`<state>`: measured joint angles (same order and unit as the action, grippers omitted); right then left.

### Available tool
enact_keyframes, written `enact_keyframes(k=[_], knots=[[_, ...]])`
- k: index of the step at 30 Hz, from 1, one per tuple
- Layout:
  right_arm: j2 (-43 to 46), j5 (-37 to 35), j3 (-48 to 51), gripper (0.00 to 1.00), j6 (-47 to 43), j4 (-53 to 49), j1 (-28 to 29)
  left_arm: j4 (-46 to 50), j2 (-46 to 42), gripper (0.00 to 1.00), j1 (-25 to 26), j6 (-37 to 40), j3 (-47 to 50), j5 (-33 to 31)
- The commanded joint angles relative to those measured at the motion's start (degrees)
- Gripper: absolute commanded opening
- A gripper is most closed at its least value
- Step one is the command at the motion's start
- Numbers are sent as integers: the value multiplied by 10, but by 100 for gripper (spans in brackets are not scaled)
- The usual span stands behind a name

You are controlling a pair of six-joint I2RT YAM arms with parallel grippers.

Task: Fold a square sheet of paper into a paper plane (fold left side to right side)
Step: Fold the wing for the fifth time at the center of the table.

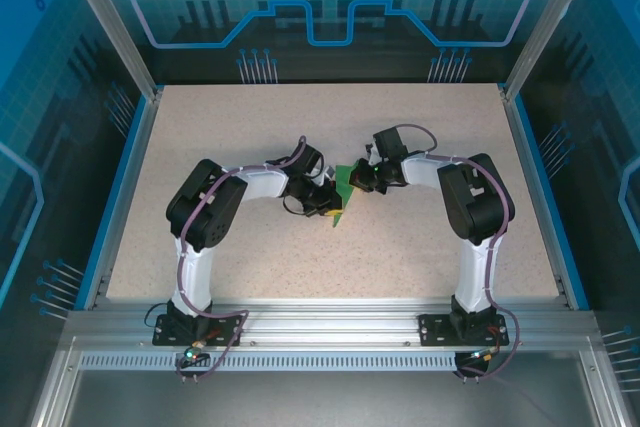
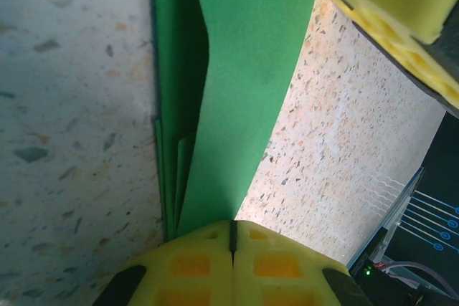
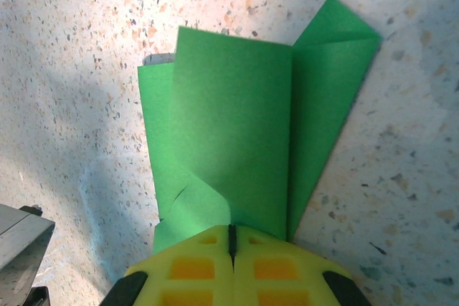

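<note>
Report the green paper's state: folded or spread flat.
Folded: the green paper lies in overlapping layers with creases and a pointed flap, not one flat sheet.

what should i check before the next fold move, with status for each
1. Left gripper shut on the green paper: ok
2. Right gripper shut on the paper's other end: ok
3. Lower layers resting on the table: ok
4. Lifted flap's edges lined up for the crease: cannot tell
5. Visible paper free of tears: ok
</note>
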<state>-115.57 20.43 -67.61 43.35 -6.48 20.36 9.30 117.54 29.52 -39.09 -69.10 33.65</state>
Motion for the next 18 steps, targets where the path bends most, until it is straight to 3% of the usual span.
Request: enact_keyframes(k=[1,9,18], knots=[[-9,-8,2,1,-18,-32,10,14,20,0,-1,-10,19,-7],[81,12,12,2,-51,2,8,13,24,0,-1,-12,23,-7],[145,43,97,2,-46,47,10,15,32,0,-2,-8,20,0]])
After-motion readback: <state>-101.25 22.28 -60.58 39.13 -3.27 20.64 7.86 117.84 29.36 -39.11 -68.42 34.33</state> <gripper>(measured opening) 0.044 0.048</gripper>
